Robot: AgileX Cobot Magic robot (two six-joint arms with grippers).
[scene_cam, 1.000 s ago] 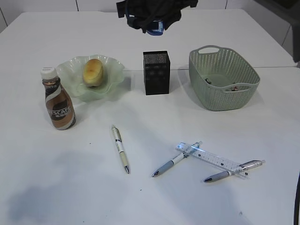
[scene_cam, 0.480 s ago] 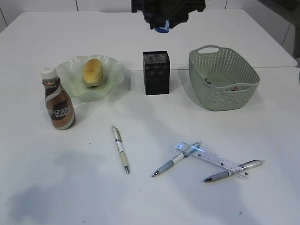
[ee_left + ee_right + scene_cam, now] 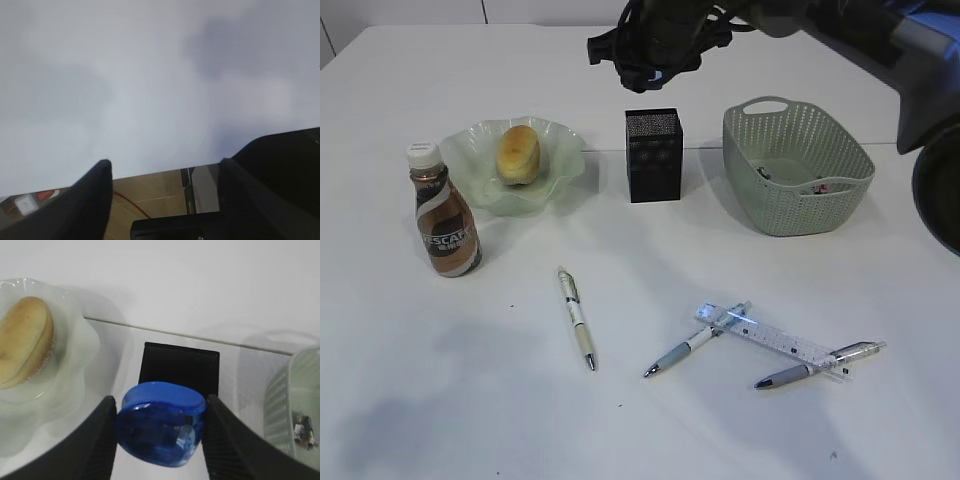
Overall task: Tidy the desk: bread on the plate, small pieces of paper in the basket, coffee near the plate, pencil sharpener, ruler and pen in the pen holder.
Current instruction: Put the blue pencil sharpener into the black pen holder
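The right end effector (image 3: 159,432) is clamped on a rounded, glossy blue plastic pencil sharpener (image 3: 160,430), its two dark fingers (image 3: 100,440) pressing the sharpener's left and right sides. In the exterior view this end effector (image 3: 655,62) hangs above the back of the large plain white worktop (image 3: 470,400), over the small black metal-mesh square pen holder (image 3: 654,155); from the right wrist view the sharpener sits in the air just in front of the holder's open top (image 3: 179,367). The left end effector (image 3: 165,195) stands open with nothing between its fingers, over bare worktop near an edge.

The oval golden-brown crusty bread roll (image 3: 518,153) lies in the pale green translucent plate with the ruffled rim (image 3: 470,165), left of the pen holder. The brown coffee bottle with a white cap and swirl label (image 3: 444,212) stands upright just beside the plate's front left edge. The pale green woven-look plastic basket (image 3: 798,215) sits right of the pen holder, with small scraps visible on its floor (image 3: 815,186).

Nearer the front, a cream-barrelled pen (image 3: 576,318) lies alone. To its right, the short clear plastic ruler (image 3: 768,339) lies flat with two grey-gripped pens, one (image 3: 692,342) at its left end and one (image 3: 815,366) at its right end.
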